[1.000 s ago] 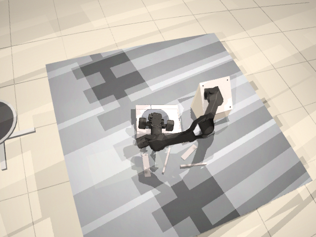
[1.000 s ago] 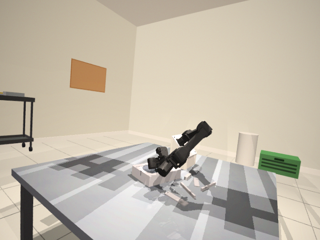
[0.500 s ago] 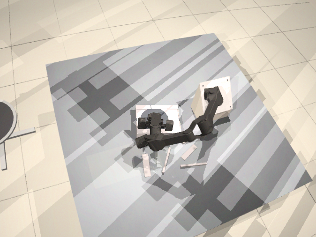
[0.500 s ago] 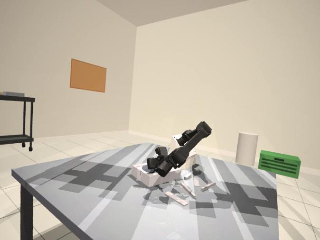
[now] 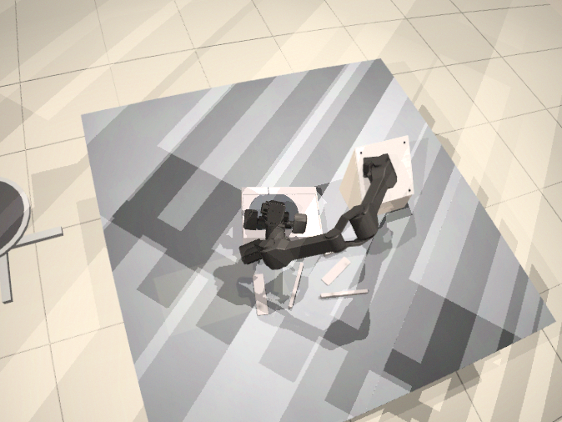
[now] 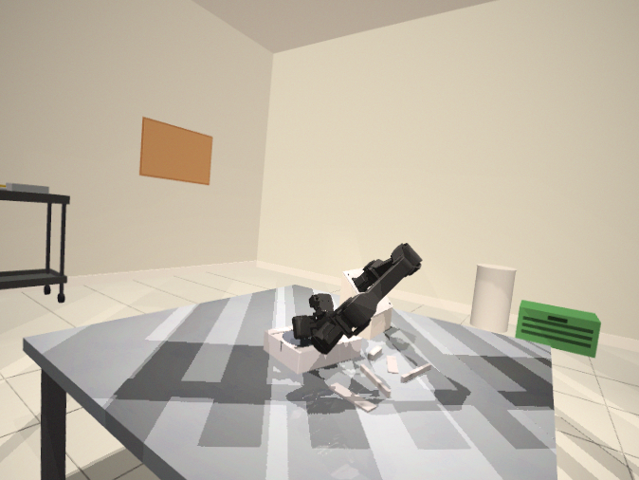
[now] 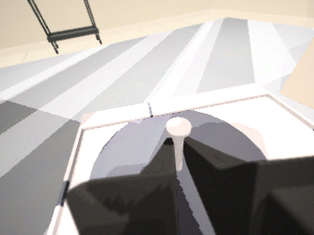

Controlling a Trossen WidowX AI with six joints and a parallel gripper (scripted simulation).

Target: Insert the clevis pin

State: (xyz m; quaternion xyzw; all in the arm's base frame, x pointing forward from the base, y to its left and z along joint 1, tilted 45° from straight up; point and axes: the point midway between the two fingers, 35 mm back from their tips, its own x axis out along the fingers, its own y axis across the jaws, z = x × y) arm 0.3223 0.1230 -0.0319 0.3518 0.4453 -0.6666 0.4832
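The steel clevis pin (image 7: pixel 179 127) is upright, head up, between the fingertips in the wrist view. My gripper (image 7: pixel 177 148) is shut on it just under the head. The shank's lower end shows against the disc; whether it touches the disc or enters a hole cannot be told. The grey disc (image 7: pixel 119 144) (image 5: pixel 287 203) lies flat inside the rimmed tray (image 7: pixel 263 94) (image 5: pixel 316 199) (image 6: pixel 298 365). The disc's hole and the tray's pin hole are not visible. In the top and exterior views the arm covers the pin and the fingertips.
Several pale flat bars, among them one bar (image 5: pixel 259 293) (image 6: pixel 354 396) and another bar (image 5: pixel 343 293) (image 6: pixel 415 372), lie on the table beside the tray. The arm's pale base block (image 5: pixel 401 156) (image 6: pixel 378 325) stands behind to the right.
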